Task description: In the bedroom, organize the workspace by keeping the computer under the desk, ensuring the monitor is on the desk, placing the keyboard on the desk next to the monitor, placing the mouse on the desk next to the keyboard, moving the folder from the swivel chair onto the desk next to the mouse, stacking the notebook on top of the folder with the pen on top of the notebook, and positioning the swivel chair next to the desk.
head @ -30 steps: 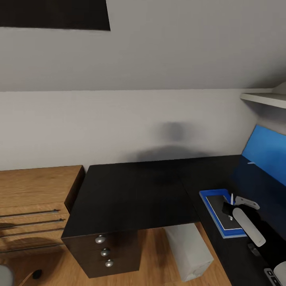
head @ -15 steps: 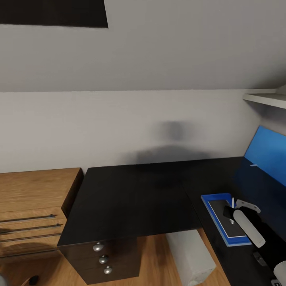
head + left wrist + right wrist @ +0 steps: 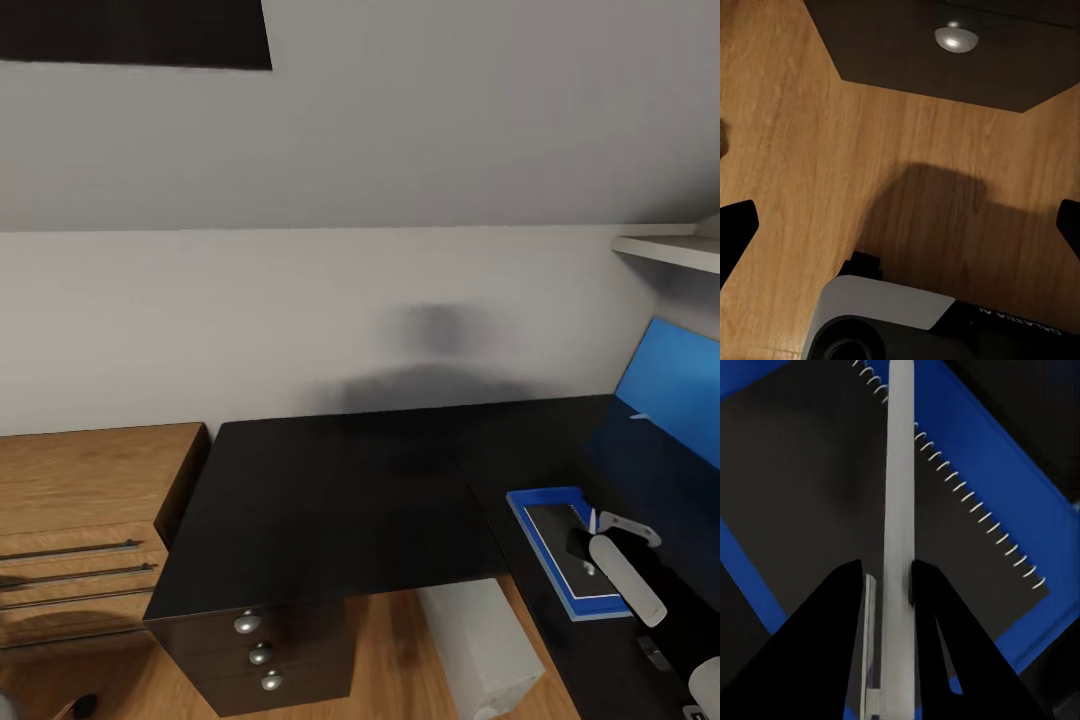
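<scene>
Wooden dresser (image 3: 90,480) sits at the far left, then the black desk (image 3: 330,490) with its silver-knobbed drawers, and the light grey computer (image 3: 485,640) tucked under the surface where the L bends. Further right the blue folder (image 3: 560,550) lies flat on the surface with the dark spiral-bound notebook (image 3: 560,535) stacked on it, so that part looks sorted.

What's changed: a second ago the right gripper (image 3: 592,527) hung a bit higher over the stack, and now it's come down closer to the notebook. The whole view also slid a little at the start, so the camera moved too, not the furniture. To me that reads as the last stretch of setting the pen down on the notebook, though I can't tell if it's touching the cover yet.

Jaws: in the right wrist view the right ones are clenched on the pen (image 3: 900,532), a thin whitish stick running straight out between the fingers (image 3: 832,637) over the notebook's grey cover and its wire spiral.

The left gripper (image 3: 900,225) is down low, pointing at the wood floor (image 3: 810,135) near a drawer knob (image 3: 957,37), with its black fingertips spread right out at the frame edges, released and holding nothing.
</scene>
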